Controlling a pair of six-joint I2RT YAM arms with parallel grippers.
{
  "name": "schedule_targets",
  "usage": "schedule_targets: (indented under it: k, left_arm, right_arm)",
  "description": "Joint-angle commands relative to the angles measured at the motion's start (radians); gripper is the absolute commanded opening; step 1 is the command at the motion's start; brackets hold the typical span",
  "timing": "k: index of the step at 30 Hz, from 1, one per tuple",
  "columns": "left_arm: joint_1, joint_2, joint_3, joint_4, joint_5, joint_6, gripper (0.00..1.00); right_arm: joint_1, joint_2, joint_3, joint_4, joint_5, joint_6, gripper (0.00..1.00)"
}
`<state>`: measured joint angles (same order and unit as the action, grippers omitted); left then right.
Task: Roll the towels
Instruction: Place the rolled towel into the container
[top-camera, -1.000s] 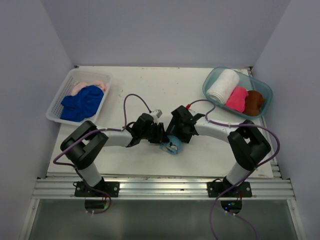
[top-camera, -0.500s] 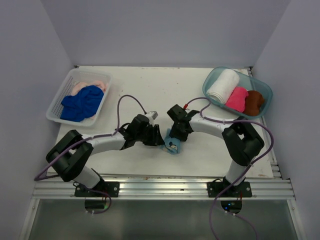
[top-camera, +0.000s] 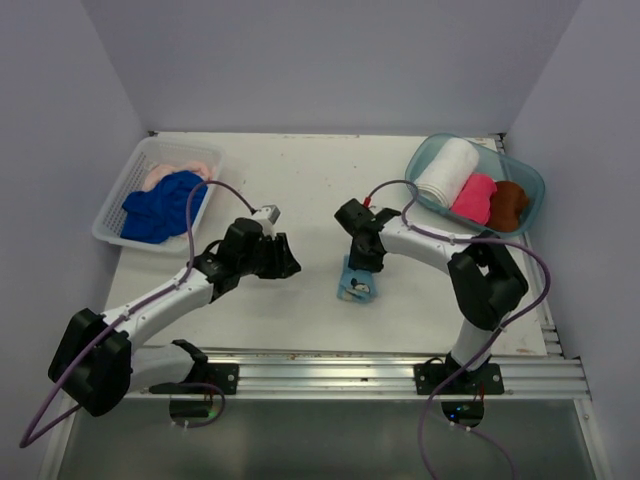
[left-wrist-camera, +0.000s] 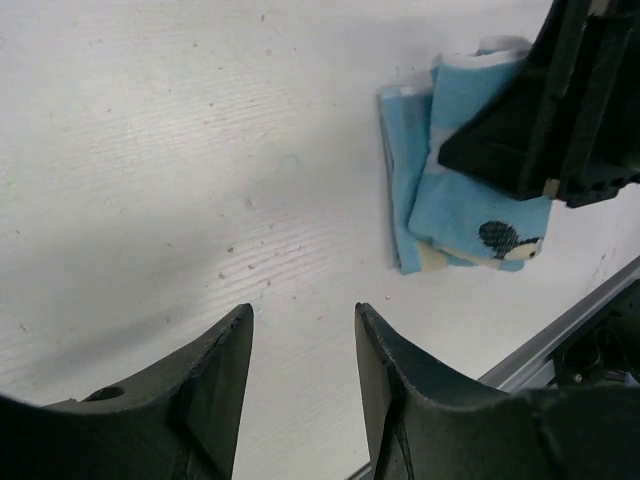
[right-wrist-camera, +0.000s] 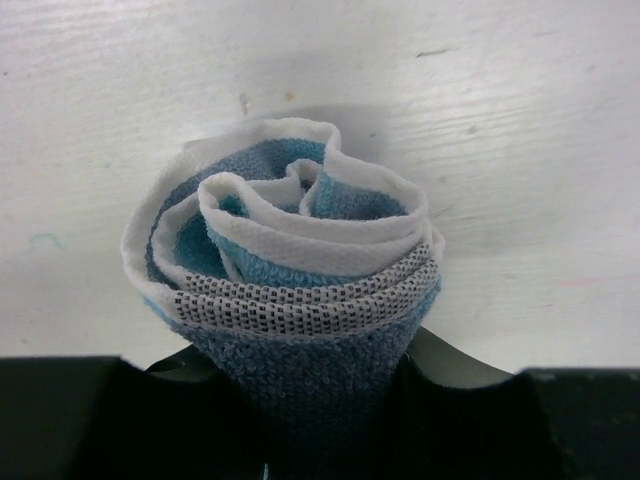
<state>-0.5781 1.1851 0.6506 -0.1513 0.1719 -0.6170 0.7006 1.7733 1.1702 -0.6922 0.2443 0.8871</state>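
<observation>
The printed towel (top-camera: 357, 287) sits near the middle of the bench (top-camera: 300, 180), toward its near edge, wound into a short roll. The right tool (top-camera: 362, 264) reaches it from the far side and is closed on it. In the right wrist view the roll's (right-wrist-camera: 290, 260) open end faces the camera as a loose spiral of white-edged blue layers, with the lower part squeezed narrow between the tool's (right-wrist-camera: 300, 405) black fingers. Whether the roll rests on the bench or hangs just above it I cannot tell.

The left tool (top-camera: 288, 267) is to the left of the printed towel, apart from it and pointed its way. In the left wrist view its (left-wrist-camera: 301, 320) jaws stand apart with only bare bench between them. Beyond them the towel (left-wrist-camera: 450, 215) shows a cartoon figure on its near end, and a thin flat layer lies along its left side.

The tub (top-camera: 424, 150) stands beyond and to the right of the printed towel. It holds three rolls side by side: the white towel (top-camera: 447, 170), the pink towel (top-camera: 474, 197) and the brown towel (top-camera: 508, 203).

The basket (top-camera: 118, 190) stands well to the left and farther back. It holds the blue towel (top-camera: 160, 207), crumpled, with the peach towel (top-camera: 182, 170) bunched behind it.
</observation>
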Motion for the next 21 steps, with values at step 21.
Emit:
schedule_targets:
  k: [21]
  left_arm:
    - [0.086, -0.015, 0.069, -0.040, 0.052, 0.082, 0.49]
  right_arm:
    - [-0.424, -0.132, 0.489, -0.323, -0.013, -0.347, 0.27]
